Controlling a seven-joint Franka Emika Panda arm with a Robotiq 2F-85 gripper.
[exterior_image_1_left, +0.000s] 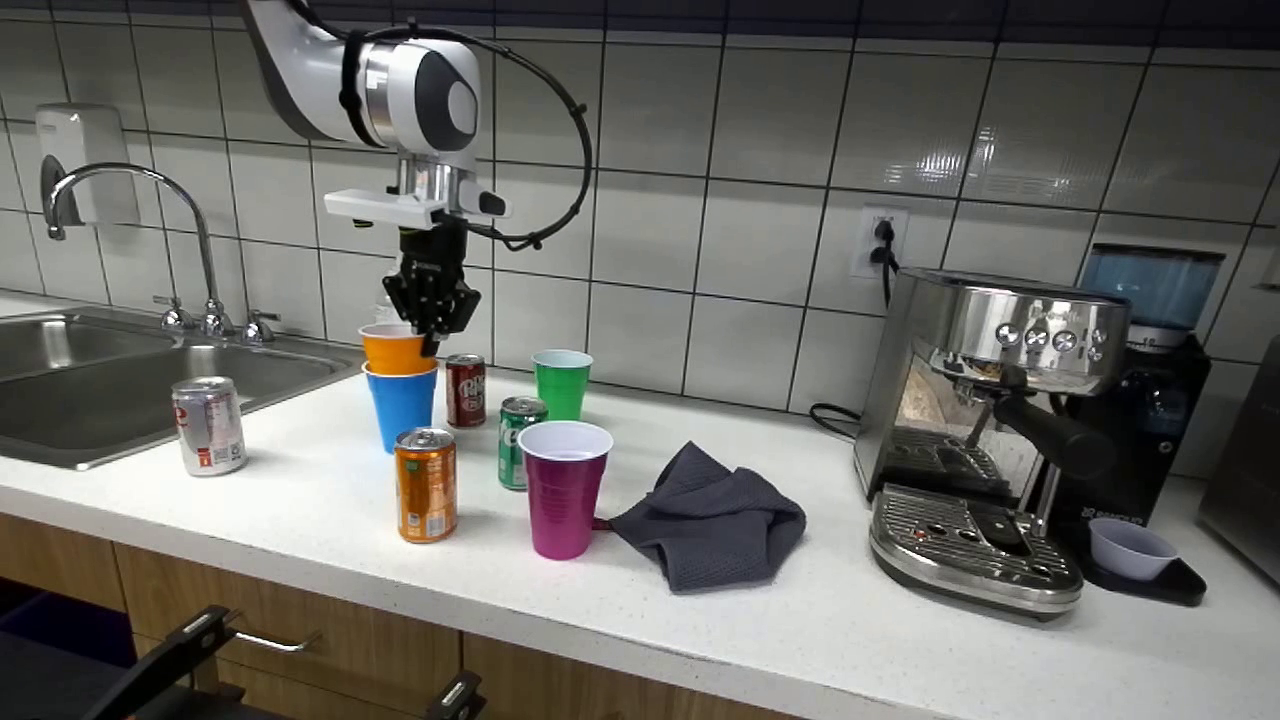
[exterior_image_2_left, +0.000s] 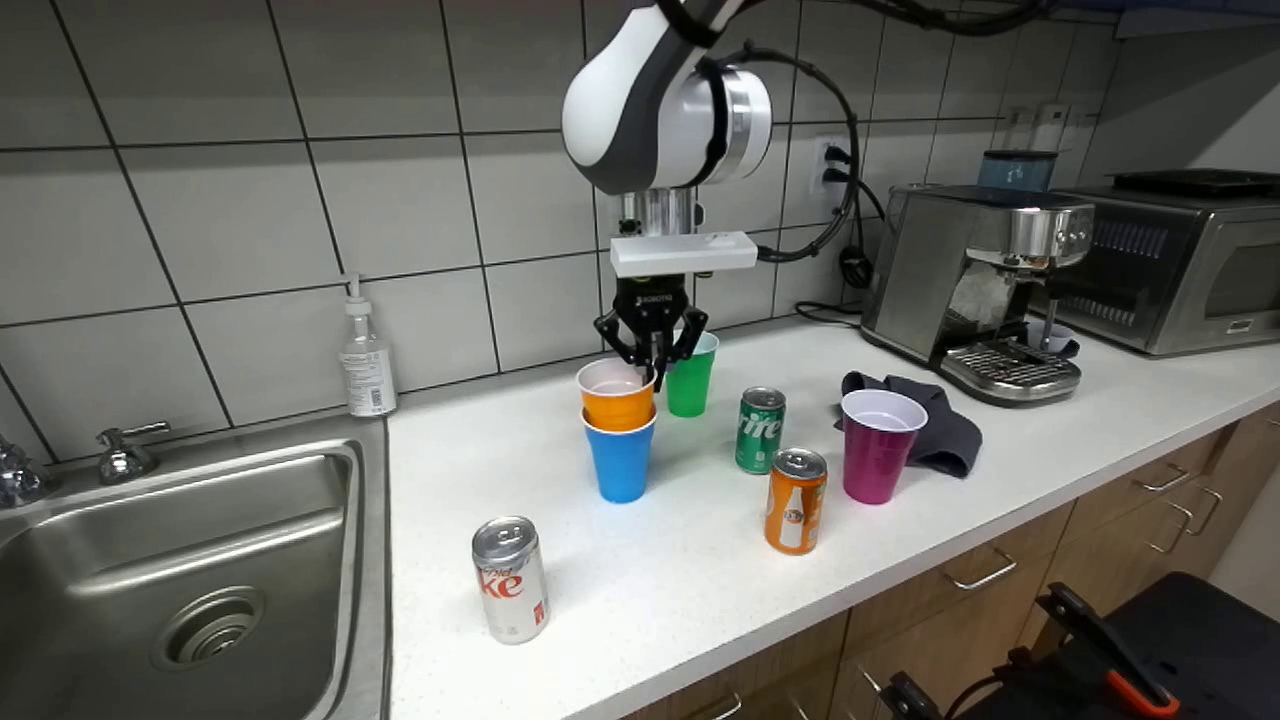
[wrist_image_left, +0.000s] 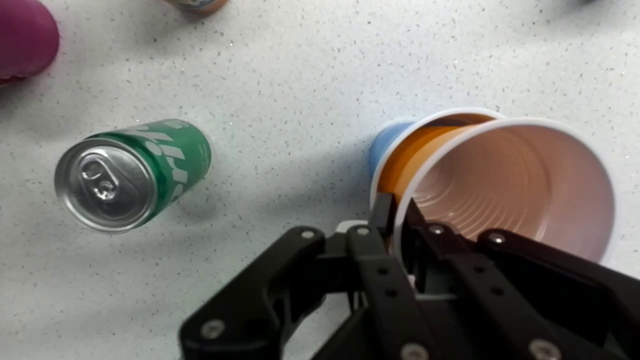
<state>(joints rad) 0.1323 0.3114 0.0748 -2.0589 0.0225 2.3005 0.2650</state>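
Wrist view: end effector (wrist_image_left: 397, 212) clamped over the rim of the orange cup (wrist_image_left: 505, 182); sideways pull could topple the blue cup (wrist_image_left: 385, 140) beneath, seating depth unclear.

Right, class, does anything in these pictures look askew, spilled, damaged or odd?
Yes: the dark grey cloth lies crumpled beside the magenta cup, untidy rather than folded. The orange cup, its rim pinched by the gripper, sits only partway into the blue cup, incompletely nested. No spill or damage shows.
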